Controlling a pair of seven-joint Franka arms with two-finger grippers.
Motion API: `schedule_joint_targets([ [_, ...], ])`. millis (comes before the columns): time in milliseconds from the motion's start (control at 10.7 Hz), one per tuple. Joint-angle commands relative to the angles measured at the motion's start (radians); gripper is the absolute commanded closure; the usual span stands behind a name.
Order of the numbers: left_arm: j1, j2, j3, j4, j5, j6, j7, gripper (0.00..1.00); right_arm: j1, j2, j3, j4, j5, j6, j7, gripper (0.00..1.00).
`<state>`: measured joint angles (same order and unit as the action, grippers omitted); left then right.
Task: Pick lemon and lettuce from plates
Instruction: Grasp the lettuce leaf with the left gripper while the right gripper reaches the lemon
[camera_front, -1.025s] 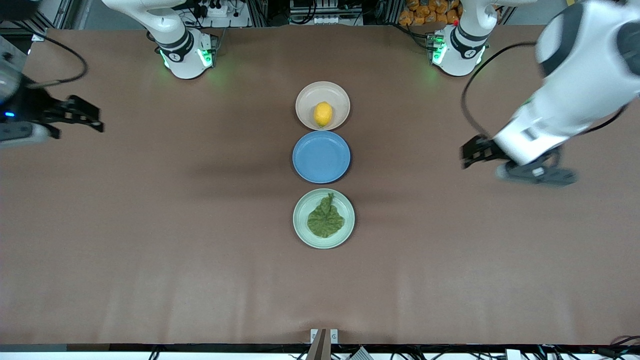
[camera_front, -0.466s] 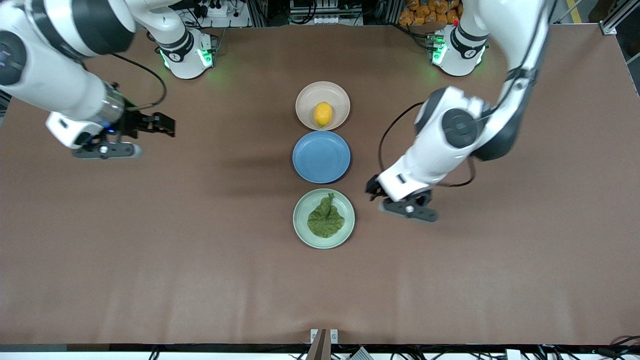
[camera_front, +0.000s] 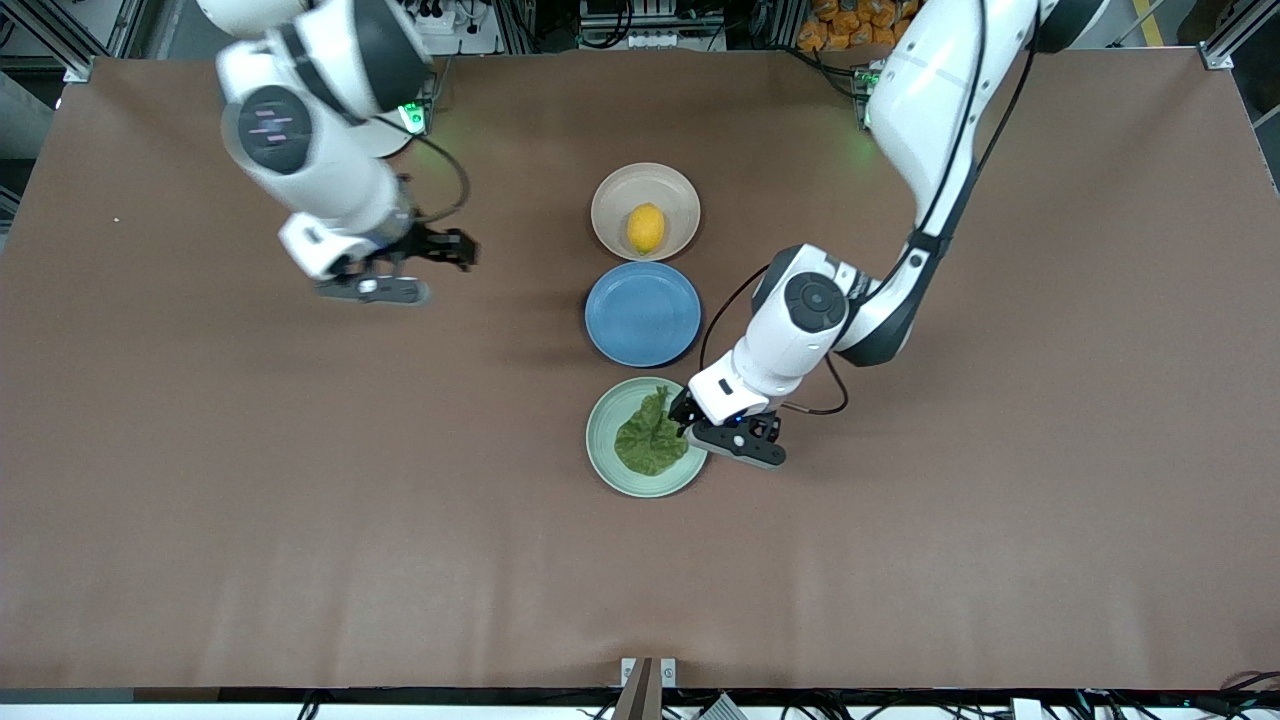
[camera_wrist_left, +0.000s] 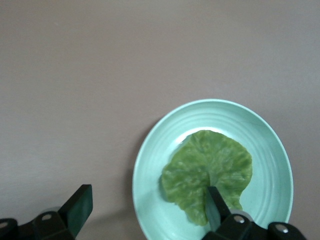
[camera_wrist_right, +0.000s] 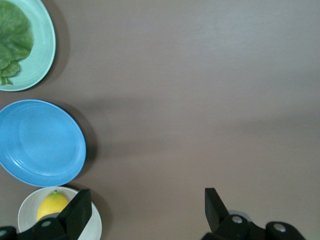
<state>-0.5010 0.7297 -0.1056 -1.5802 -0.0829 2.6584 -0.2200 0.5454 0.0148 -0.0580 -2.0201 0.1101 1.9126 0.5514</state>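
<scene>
The left gripper (camera_front: 688, 412) hovers, fingers wide, one finger (camera_wrist_left: 216, 205) over the lettuce (camera_front: 650, 436) (on the mint plate (camera_front: 603, 460)); the right gripper (camera_front: 462, 250), spread wide, hangs over bare table (camera_front: 300, 450).

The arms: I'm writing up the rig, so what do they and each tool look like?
Both arms have glossy white rounded shells with black joint bands and round dark-grey caps, and a black cable loops near each wrist. The left tool and right tool are black, with flat dark fingers. The right arm's base glows green.
</scene>
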Motion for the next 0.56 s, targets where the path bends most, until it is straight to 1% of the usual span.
schedule_joint_targets([
  [0,-0.063,0.028,0.015,0.029,0.005,0.029,-0.039,0.00,0.036,-0.009,-0.010,-0.121,0.066,0.111,0.022,0.00],
  [186,-0.117,0.036,0.024,0.029,0.008,0.035,-0.125,0.00,0.079,0.004,-0.010,-0.121,0.085,0.114,0.027,0.00],
  [280,-0.155,0.048,0.062,0.029,0.020,0.058,-0.163,0.00,0.090,0.029,-0.010,-0.117,0.098,0.117,0.059,0.00],
  [373,-0.190,0.077,0.098,0.031,0.023,0.083,-0.176,0.00,0.103,0.056,-0.008,-0.117,0.130,0.128,0.086,0.00],
  [466,-0.209,0.101,0.127,0.032,0.026,0.109,-0.174,0.03,0.134,0.072,-0.010,-0.118,0.143,0.138,0.091,0.00],
])
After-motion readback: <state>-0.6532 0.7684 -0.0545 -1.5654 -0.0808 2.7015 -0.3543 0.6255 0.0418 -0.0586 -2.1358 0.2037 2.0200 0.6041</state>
